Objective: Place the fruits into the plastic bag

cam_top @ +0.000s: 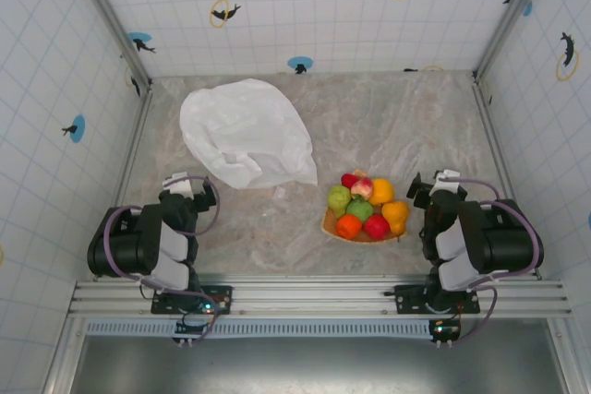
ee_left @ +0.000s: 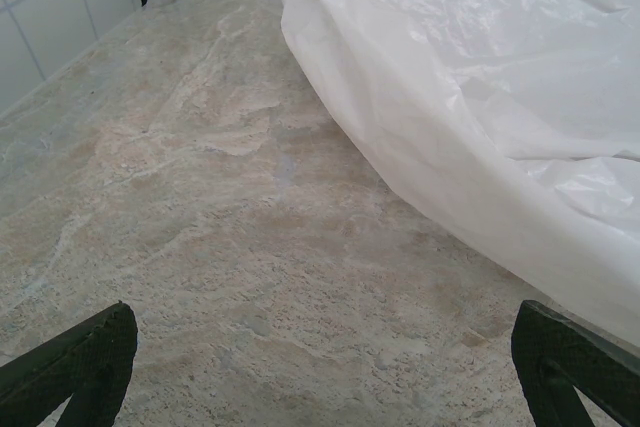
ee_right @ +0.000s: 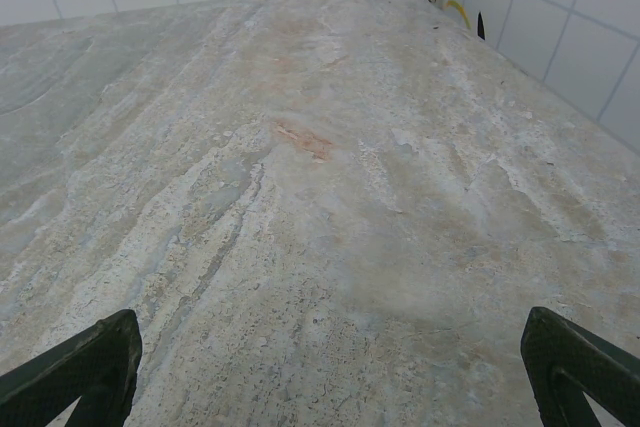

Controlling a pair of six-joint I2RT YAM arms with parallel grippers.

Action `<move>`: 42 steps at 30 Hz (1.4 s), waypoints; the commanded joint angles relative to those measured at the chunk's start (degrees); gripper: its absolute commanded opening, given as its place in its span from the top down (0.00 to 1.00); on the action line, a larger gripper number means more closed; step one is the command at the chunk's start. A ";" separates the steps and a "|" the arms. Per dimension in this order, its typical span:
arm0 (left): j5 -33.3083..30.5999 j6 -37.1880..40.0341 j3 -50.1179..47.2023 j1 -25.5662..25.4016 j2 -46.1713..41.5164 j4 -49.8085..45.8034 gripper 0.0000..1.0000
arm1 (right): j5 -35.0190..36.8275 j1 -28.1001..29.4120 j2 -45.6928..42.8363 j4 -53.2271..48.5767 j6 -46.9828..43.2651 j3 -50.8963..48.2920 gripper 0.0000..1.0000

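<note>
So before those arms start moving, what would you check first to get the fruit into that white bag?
1. All fruits piled together on the orange tray: ok.
2. Mouth of the plastic bag open to receive them: cannot tell; it lies crumpled and no opening is visible.
3. left gripper open, holding nothing: ok.
4. right gripper open, holding nothing: ok.
5. Bag close to the left gripper: ok, it lies just ahead of it.

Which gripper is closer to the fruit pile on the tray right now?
Right. The right gripper sits open just right of the fruit pile, not touching. The left gripper, also open, is well off to its left, beside the near edge of the plastic bag.
</note>
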 commanded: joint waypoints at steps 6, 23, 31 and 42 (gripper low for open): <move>0.94 -0.72 -0.03 0.42 -0.15 -0.02 0.02 | 0.10 -0.07 -0.30 0.67 -0.26 -1.67 0.00; -11.23 -31.32 13.71 0.41 -29.26 -49.51 0.04 | 4.90 0.97 -20.61 -16.90 0.76 0.53 0.05; 10.91 -39.21 25.17 -0.78 -31.41 -65.99 0.02 | 1.13 3.63 -38.68 -43.26 8.86 15.92 0.03; 9.11 -35.15 33.34 -5.80 -17.02 -77.14 0.04 | 1.29 32.25 -25.66 -62.23 -2.16 35.49 0.02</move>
